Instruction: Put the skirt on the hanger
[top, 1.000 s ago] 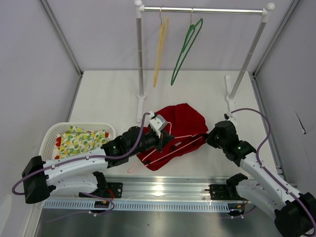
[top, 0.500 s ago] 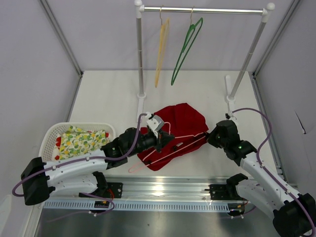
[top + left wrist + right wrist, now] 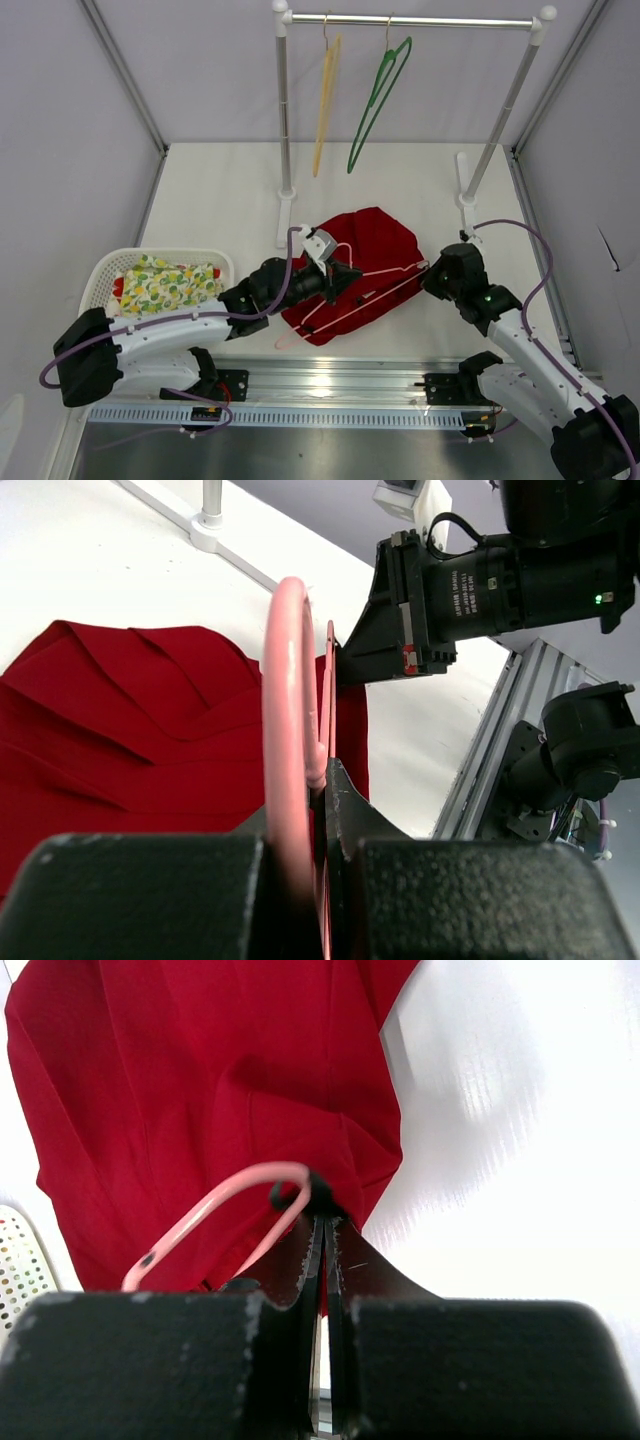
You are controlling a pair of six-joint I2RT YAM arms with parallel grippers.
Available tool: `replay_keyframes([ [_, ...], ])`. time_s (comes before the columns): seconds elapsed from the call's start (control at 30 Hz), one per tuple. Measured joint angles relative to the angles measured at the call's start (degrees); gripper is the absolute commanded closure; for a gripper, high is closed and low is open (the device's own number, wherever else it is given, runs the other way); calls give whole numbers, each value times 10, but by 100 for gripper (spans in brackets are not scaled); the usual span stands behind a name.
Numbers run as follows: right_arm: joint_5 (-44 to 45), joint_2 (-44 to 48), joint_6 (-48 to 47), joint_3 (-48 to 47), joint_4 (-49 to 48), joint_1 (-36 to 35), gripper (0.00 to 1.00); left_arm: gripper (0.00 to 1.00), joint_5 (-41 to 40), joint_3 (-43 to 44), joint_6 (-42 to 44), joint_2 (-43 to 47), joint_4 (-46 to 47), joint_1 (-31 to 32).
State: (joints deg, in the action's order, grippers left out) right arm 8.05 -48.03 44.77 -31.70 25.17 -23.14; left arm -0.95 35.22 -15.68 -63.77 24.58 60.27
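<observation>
**Hanger sliding right between both arms**

In the overhead view the left gripper is travelling to the right over the red cloth, taking its pinched part of the hanger with it. The left arm is stretching out behind it: its rear link near the basket is swinging inward and forward, and the white forearm is lying flatter. The hanger's free corner is trailing along, creeping right along the near edge of the worktop. At the far end, the right gripper is staying almost still, closed on the hanger's corner.
</observation>
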Motion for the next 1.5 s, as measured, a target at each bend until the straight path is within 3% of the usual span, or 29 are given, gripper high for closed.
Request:
replay_keyframes([
  [0.5, 2, 10, -7, 0, 29, 17, 99, 100, -4, -2, -19, -45, 37, 0],
  [0.7, 7, 10, -6, 0, 43, 19, 82, 100, -4, -2, -24, -76, 45, 0],
  [0.8, 11, 11, -6, 0, 46, 19, 66, 100, -3, -2, -25, -90, 45, 0],
  [0.9, 18, 17, -5, 0, 53, 19, 61, 100, -3, -2, -28, -95, 45, 0],
  [1.03, 28, 20, -7, -3, 67, 19, 61, 100, -3, -2, -30, -100, 49, 0],
  [1.2, 35, 14, -10, -5, 71, 19, 71, 100, -3, -2, -34, -105, 49, 0],
  [1.5, 35, -26, -16, -5, 52, 33, 71, 100, -3, -2, -33, -103, 42, 0],
])
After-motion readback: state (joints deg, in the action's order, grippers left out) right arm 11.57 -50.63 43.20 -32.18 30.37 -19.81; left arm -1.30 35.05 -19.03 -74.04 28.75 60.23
